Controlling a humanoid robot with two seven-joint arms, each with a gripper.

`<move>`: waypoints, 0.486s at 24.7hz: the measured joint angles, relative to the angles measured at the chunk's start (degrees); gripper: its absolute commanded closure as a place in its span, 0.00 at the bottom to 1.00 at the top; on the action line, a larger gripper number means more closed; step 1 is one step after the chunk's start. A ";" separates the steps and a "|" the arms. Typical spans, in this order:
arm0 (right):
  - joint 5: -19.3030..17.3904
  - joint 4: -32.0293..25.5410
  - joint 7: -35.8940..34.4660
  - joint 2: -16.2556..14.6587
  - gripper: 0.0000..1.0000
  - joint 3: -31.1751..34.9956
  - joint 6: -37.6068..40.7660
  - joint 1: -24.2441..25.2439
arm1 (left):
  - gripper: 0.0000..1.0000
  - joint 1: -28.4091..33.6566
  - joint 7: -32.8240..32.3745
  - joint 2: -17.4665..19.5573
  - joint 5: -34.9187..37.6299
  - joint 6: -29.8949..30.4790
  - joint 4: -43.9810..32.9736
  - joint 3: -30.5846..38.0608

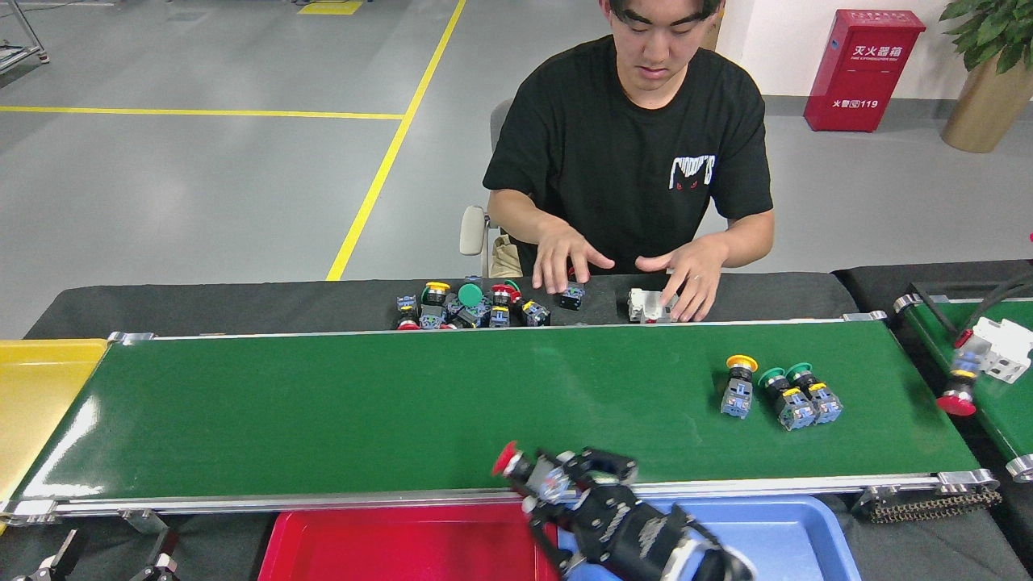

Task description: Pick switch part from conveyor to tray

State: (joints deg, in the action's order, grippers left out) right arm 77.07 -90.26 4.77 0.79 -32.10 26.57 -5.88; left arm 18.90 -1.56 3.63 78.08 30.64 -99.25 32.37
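Observation:
The conveyor (363, 403) is a long dark-green belt with silver rails. My right gripper (558, 482) is shut on a red-capped switch part (524, 468), held tilted over the belt's near rail, above the line where the red tray (387, 549) meets the blue tray (791, 532). Three more switch parts lie at the belt's right end: a yellow-capped one (738, 386) and two green-capped ones (784, 397). My left gripper (113, 555) shows only two fingertips at the bottom left, spread apart with nothing between them.
A person sits behind the belt with both hands (686, 278) on the black cloth, beside a pile of switch parts (468, 305) and a white part (646, 305). A yellow tray (32, 395) lies at the left. A shorter green belt (997, 395) at the right carries a red-capped switch (960, 391).

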 measured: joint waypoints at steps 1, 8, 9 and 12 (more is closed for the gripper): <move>0.03 0.16 -0.03 -0.01 0.00 -1.01 0.04 0.08 | 0.00 0.00 0.01 0.00 0.00 0.00 0.00 -0.01; -0.03 -4.53 -0.66 -0.79 0.09 7.69 -5.17 7.26 | 0.00 0.01 0.02 0.00 0.00 0.14 0.02 0.11; 0.12 -5.90 -1.31 -0.96 0.09 10.55 -7.90 10.12 | 0.00 0.01 0.02 0.00 0.00 0.22 0.02 0.22; 0.66 -9.24 -5.90 -1.46 0.09 17.01 -20.21 17.97 | 0.00 0.00 0.03 -0.01 0.00 0.21 0.02 0.24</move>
State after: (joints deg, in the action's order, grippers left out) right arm 77.72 -99.49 -1.13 -0.68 -15.09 6.35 12.09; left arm 18.90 -1.53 3.62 78.07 30.85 -99.22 32.61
